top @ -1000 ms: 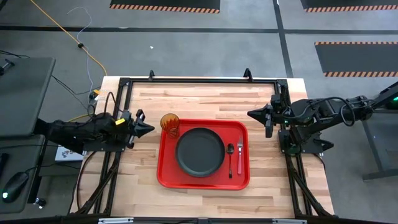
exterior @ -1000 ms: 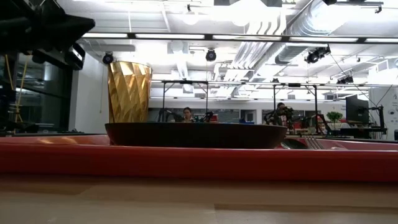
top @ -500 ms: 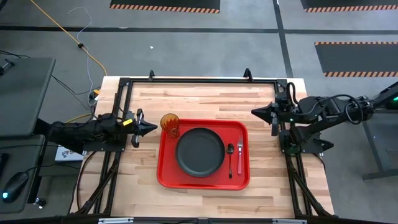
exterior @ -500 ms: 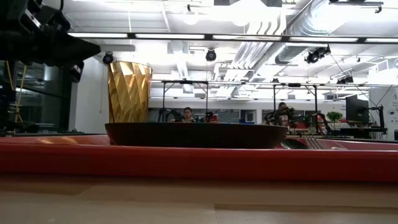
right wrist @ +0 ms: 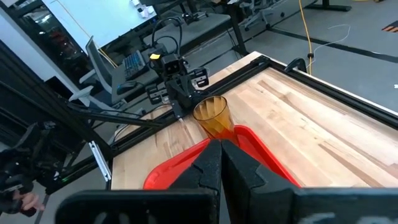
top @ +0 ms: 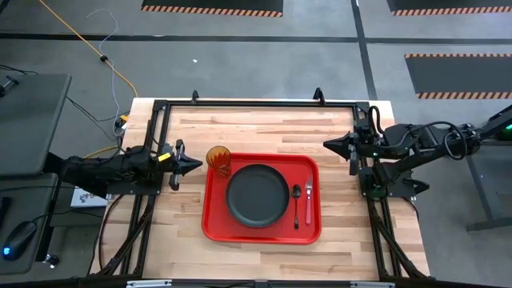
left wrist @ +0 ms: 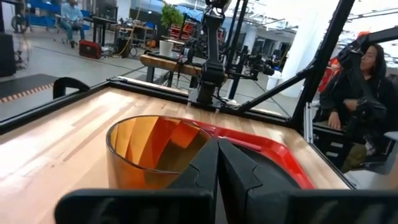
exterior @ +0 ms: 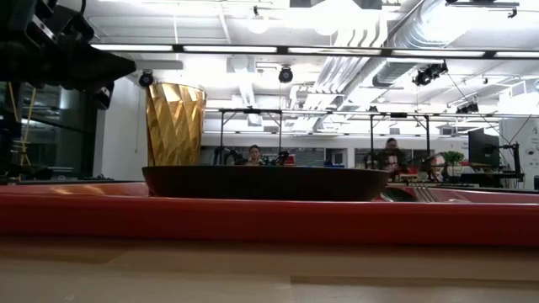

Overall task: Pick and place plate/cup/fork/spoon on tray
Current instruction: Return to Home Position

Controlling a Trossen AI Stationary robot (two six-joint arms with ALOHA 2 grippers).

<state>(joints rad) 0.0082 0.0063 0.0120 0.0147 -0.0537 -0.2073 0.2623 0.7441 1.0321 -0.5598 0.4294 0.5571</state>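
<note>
All four pieces sit on the tray (top: 210, 226): cup (top: 218, 160) at its far-left corner, plate (top: 257, 194) central, spoon (top: 296, 204) and fork (top: 309, 200) lengthwise along the right edge. Left gripper (top: 192, 165), fingers together and empty, is just beside the cup; right gripper (top: 330, 146), likewise closed, hangs by the table's right edge.

overhead, table-level, two wrist views

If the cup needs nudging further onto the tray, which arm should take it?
Left. Its gripper sits shut just beside the cup at the tray's left far corner; the right gripper waits past the fork side, across the plate.
</note>
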